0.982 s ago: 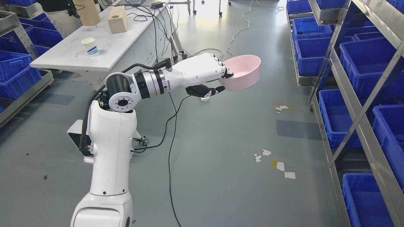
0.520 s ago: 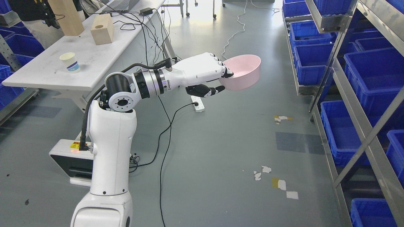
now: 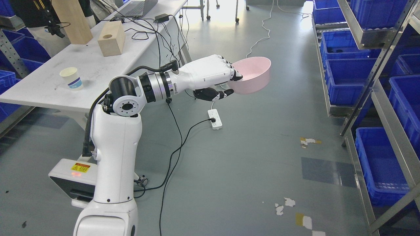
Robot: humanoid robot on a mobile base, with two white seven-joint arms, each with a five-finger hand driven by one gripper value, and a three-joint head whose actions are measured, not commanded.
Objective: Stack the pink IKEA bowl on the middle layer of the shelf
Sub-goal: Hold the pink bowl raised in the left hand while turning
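My left hand (image 3: 229,84) is held out above the floor in the middle of the head view, shut on the near rim of a pink bowl (image 3: 254,74). The fingers lie over the rim and inside the bowl, with the thumb under its wall. The bowl is upright and looks empty. The metal shelf (image 3: 377,88) with blue bins runs down the right side, some way to the right of the bowl. My right arm does not show.
A white table (image 3: 49,88) at the left carries a paper cup (image 3: 71,78), a wooden block (image 3: 112,42), a laptop and cables. A power strip (image 3: 215,118) and cords lie on the floor below my hand. A person stands at the top left. A white box (image 3: 73,178) sits by my base.
The whole picture has shifted, so the camera has moved: table, floor marks and shelf sit differently. My left hand and the bowl keep the same place in the picture, grasp unchanged.
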